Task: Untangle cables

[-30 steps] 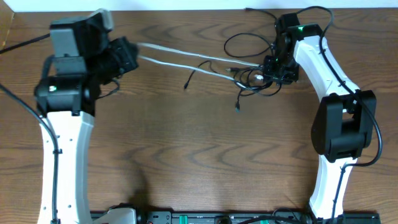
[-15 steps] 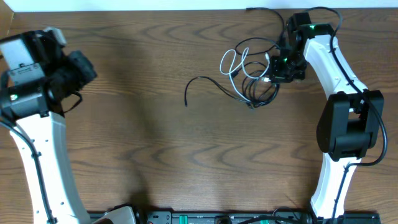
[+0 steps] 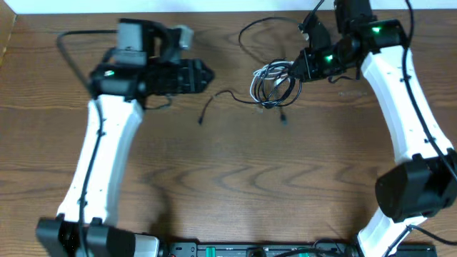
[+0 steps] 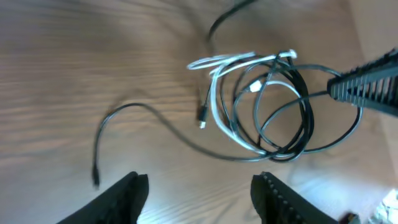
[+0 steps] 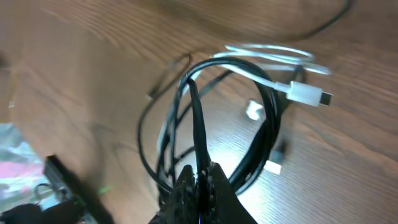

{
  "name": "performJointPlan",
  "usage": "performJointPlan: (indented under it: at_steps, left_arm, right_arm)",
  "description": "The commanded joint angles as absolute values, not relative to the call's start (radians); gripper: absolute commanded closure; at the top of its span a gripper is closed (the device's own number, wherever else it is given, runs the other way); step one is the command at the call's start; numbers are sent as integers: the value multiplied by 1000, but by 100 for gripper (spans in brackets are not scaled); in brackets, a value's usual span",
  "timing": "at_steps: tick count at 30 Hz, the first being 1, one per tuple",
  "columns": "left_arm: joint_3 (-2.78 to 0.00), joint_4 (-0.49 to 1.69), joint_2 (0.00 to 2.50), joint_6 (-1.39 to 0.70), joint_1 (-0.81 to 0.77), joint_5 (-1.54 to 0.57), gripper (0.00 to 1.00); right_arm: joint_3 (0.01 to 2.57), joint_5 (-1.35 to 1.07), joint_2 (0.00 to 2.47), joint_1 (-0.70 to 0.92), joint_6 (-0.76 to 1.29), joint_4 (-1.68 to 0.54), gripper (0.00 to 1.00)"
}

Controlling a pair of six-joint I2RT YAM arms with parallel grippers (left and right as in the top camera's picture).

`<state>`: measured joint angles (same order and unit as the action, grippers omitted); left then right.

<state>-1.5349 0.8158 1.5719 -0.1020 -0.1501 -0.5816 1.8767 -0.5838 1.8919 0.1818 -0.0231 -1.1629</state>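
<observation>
While the right gripper [image 3: 296, 68] is clamped tight on a black strand of the cables [image 3: 271, 82], bunched near the far edge of the table [image 3: 214, 178], the left gripper [image 3: 207, 75] hangs part-open and empty beside them.

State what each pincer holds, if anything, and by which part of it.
The right pincer is shut on the black cable, pinching a strand of its coiled loop. The left pincer is open and holds nothing.
</observation>
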Motion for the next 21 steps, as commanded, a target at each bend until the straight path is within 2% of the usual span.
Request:
performJointPlan:
  at_steps: [1,8,18,21]
  left_arm:
    - [-1549,778,1630,-102,-202,-652,39]
    - [-1549,640,1739,-110,-258,-823,38]
    - [-1549,529,1875,-168,-352,-812,37]
    - [-1549,497,1890,-248,-375,-712,38]
  right_arm:
    - [1887,-666,1897,181,-39,-1164,99]
    - [1887,-666,1897,192,-39,-1163,99]
    - [1887,-665,1897,192,-39,-1163,99]
    - [1887,-665,1897,192,-39,-1163,99]
